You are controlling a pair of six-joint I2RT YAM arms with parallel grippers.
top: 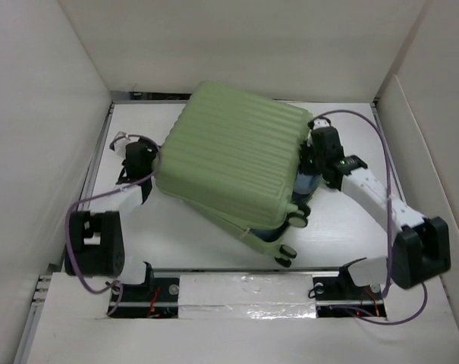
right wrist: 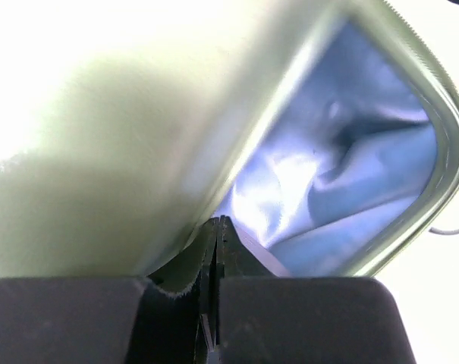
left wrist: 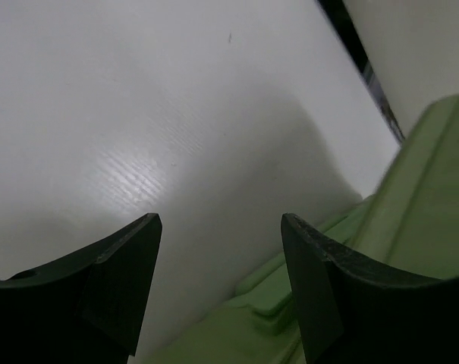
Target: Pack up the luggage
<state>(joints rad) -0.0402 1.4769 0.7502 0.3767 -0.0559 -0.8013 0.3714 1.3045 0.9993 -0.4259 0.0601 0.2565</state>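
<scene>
Suitcase point(top: 233, 155), lid ajar, at frame centre on the counter point(top: 191, 235). Left claw point(left wrist: 220, 227), beside its left edge, gapes empty; right claw point(right wrist: 216, 231), at the blue-lined gap, is pressed closed.

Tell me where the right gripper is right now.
The right gripper is at the right edge of the suitcase in the top view, fingers shut, at the gap where the case stands ajar, with the blue lining just ahead.

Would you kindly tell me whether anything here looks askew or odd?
The suitcase lies slanted on the table, and its halves are not shut flush: a gap near the right pincer shows blue lining.
</scene>
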